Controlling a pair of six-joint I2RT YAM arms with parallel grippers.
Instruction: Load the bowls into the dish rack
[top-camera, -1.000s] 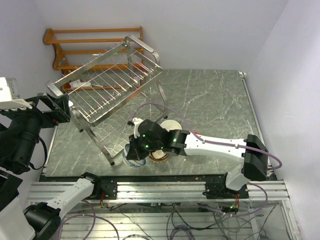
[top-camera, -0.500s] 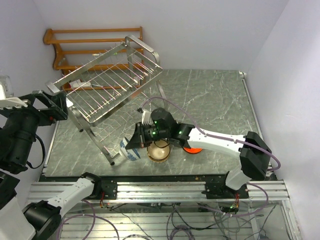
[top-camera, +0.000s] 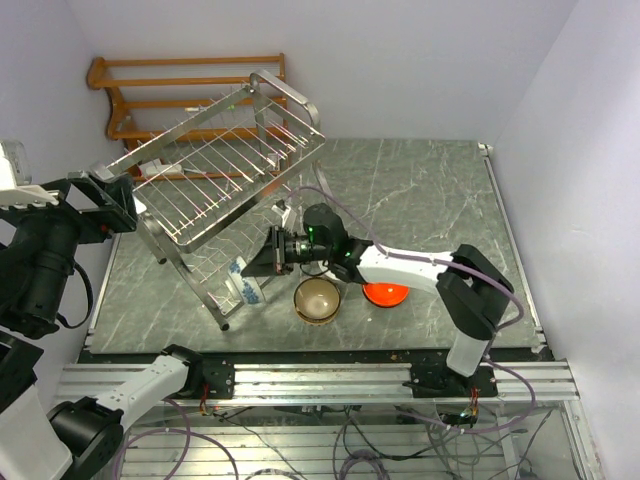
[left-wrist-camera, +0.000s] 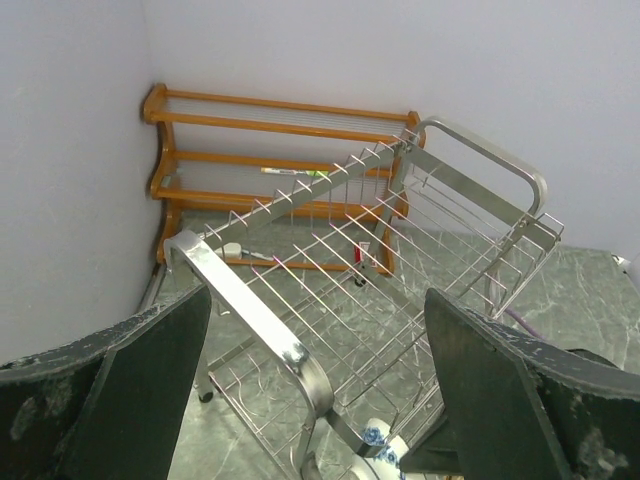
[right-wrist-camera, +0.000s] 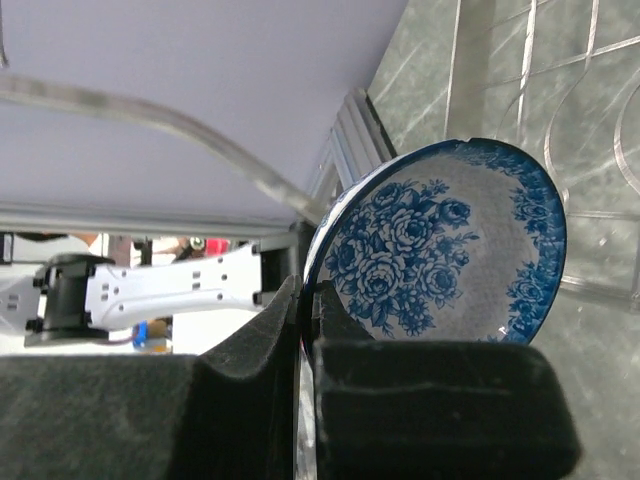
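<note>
The grey-green marbled tabletop (top-camera: 430, 200) fills the middle of the overhead view. On its left half stands the big two-tier dish rack of shiny silver wire and tubing (top-camera: 215, 185), its upper tier tilted up toward the back wall. Behind it, in the upper left corner, the brown wooden slatted rack (top-camera: 180, 90) sits against the wall.

The white-and-black right arm (top-camera: 420, 268) stretches from the lower right across to the centre, wrist pointing left at the rack's lower tier. The black left arm (top-camera: 50, 260) hangs at the left edge of the frame, beside the rack's left end.

The left gripper (left-wrist-camera: 318, 300) is up above the rack, its jaws spread wide with nothing between them. The right gripper (right-wrist-camera: 306, 295) has its foam pads squeezed onto the rim of the blue-and-white floral bowl (right-wrist-camera: 440, 250). That bowl stands on edge, patterned inside facing the wrist camera. In the overhead view it is low and left of centre, among the lower-tier wires near the rack's front leg.

The glossy tan-brown bowl (top-camera: 318, 298) sits upright on the table at lower centre, just right of the rack. The bright orange-red bowl (top-camera: 385, 293) lies just beyond it, partly tucked under the right arm.
</note>
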